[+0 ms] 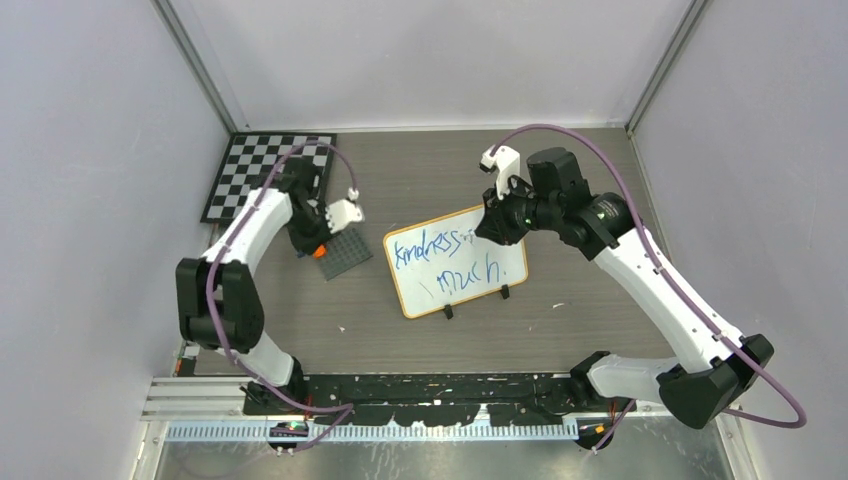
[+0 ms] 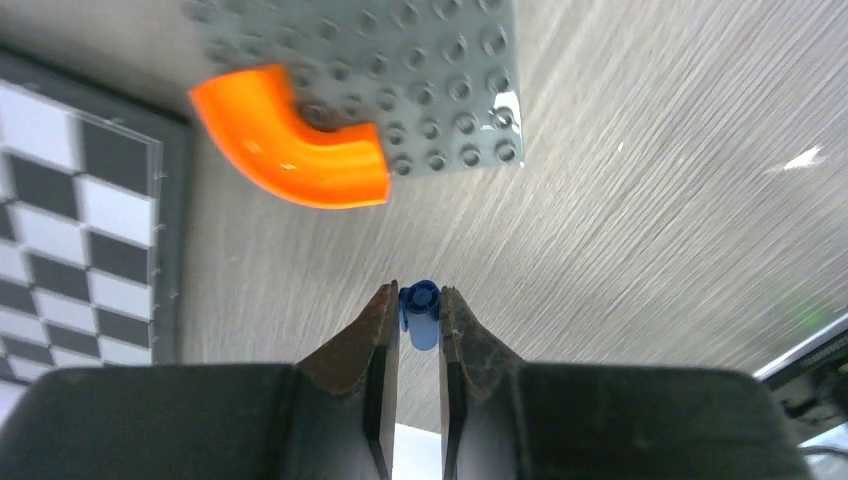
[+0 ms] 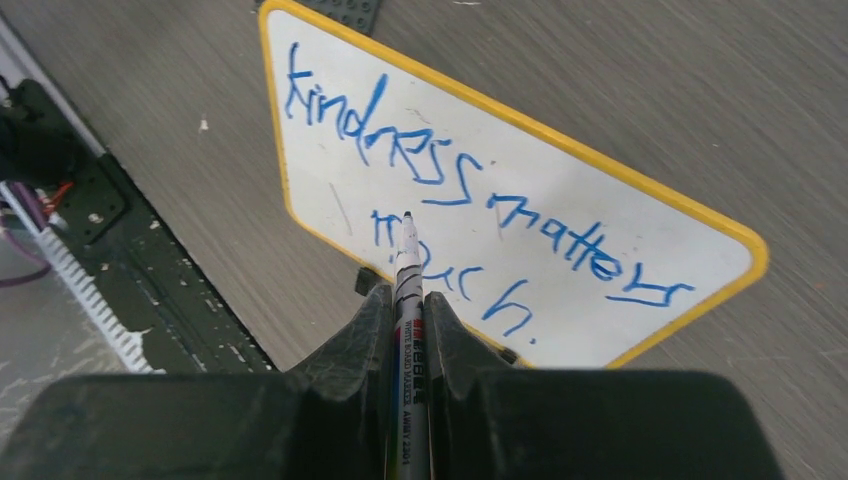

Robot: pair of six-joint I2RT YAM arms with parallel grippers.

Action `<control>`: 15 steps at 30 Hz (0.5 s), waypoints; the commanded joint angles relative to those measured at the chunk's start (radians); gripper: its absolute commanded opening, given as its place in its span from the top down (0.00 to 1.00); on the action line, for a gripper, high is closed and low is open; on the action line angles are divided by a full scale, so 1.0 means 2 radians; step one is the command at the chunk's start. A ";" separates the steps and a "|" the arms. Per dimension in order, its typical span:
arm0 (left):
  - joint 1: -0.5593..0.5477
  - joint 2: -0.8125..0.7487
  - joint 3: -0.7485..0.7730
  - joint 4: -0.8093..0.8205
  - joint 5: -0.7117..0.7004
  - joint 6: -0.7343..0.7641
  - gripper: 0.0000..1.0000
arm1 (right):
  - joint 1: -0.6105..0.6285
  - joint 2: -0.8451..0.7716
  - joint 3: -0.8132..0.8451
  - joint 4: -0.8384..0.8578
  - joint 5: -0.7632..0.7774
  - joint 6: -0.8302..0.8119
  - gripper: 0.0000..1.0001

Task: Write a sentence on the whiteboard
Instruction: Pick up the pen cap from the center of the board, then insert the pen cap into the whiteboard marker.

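Observation:
The whiteboard [image 1: 420, 290] stands tilted back at the table's middle, with an orange-yellow frame and two black feet. The sentence [image 1: 432, 250] is in blue, "kindness matters" over "much". My right gripper [image 1: 497, 222] is over the board's far right corner, shut on a white marker [image 3: 405, 285]. The uncapped tip points between the two lines of the sentence [image 3: 450, 170] on the board [image 3: 700, 245]; contact cannot be told. My left gripper [image 2: 418, 292] is shut on a blue marker cap [image 2: 421, 315] above bare table, left of the board [image 1: 308, 243].
A grey studded plate [image 1: 345, 250] lies left of the board, with an orange curved piece [image 2: 290, 140] at its corner. A black-and-white checkerboard [image 1: 262, 172] lies at the far left. Grey walls close in on both sides.

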 commanded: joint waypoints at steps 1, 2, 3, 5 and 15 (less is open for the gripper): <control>0.003 -0.038 0.076 -0.062 0.086 -0.134 1.00 | -0.002 0.005 0.038 -0.031 0.073 -0.037 1.00; 0.006 -0.039 0.092 -0.070 0.099 -0.155 1.00 | -0.002 0.003 0.041 -0.033 0.085 -0.043 1.00; 0.010 -0.041 0.108 -0.080 0.118 -0.175 1.00 | -0.002 0.001 0.046 -0.036 0.097 -0.049 1.00; 0.019 -0.044 0.146 -0.092 0.160 -0.219 1.00 | -0.004 0.006 0.074 -0.058 0.108 -0.064 1.00; 0.042 -0.139 0.145 0.060 0.243 -0.552 1.00 | 0.051 -0.013 0.113 0.026 0.169 -0.178 1.00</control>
